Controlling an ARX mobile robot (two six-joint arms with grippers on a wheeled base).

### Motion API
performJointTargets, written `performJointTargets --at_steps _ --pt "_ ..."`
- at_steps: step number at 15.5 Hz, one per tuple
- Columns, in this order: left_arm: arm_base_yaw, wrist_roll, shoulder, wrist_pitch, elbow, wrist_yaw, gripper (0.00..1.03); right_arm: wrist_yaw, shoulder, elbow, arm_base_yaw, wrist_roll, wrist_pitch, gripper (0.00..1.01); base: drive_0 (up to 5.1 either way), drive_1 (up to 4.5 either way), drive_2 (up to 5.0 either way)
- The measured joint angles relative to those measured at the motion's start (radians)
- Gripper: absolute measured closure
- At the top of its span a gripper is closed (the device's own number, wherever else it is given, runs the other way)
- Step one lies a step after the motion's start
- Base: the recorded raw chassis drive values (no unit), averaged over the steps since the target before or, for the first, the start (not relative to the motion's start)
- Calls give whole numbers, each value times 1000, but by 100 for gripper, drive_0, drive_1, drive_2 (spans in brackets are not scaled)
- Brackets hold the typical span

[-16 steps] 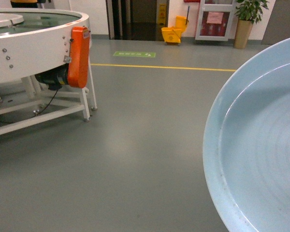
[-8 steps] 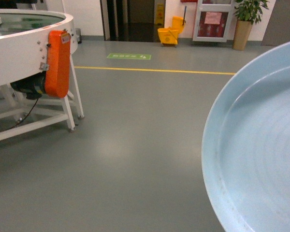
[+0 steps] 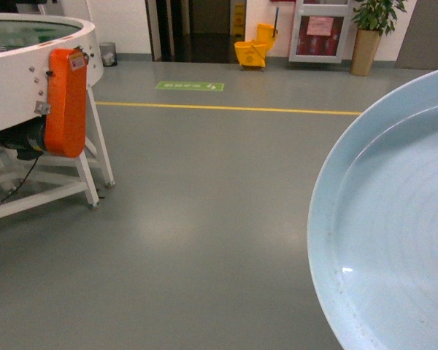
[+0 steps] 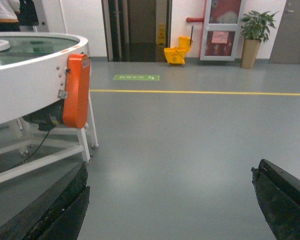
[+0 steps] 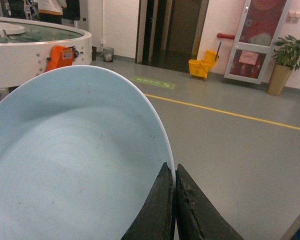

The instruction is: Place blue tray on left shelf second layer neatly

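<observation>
**Head view: pale blue tray carried low on the right, clamped by the right tool**

At far left stands a large round white machine [image 3: 29, 80] on a white metal frame, with an orange plastic guard [image 3: 64, 102] bolted to its side. The grey floor [image 3: 204, 219] runs back past a yellow painted line [image 3: 226, 109] to a yellow mop bucket [image 3: 250, 51] and, further right, a potted green plant [image 3: 370, 36].

The left tool [image 4: 170, 200] has its 2 black fingers [image 4: 50, 210] well apart, with nothing between them.

The pale sky-blue, glossy, shallow round plastic tray [image 3: 394, 233] fills the right side, up off the floor. The right tool [image 5: 174, 200] is clamped on its rim, 2 dark fingers [image 5: 160, 210] pinched together on the edge.
</observation>
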Motion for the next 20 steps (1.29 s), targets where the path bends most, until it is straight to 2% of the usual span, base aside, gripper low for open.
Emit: performJointTargets --at_steps 20 --pt "0 0 0 0 0 -1 5 -1 0 0 0 0 -1 99 -159 -159 -159"
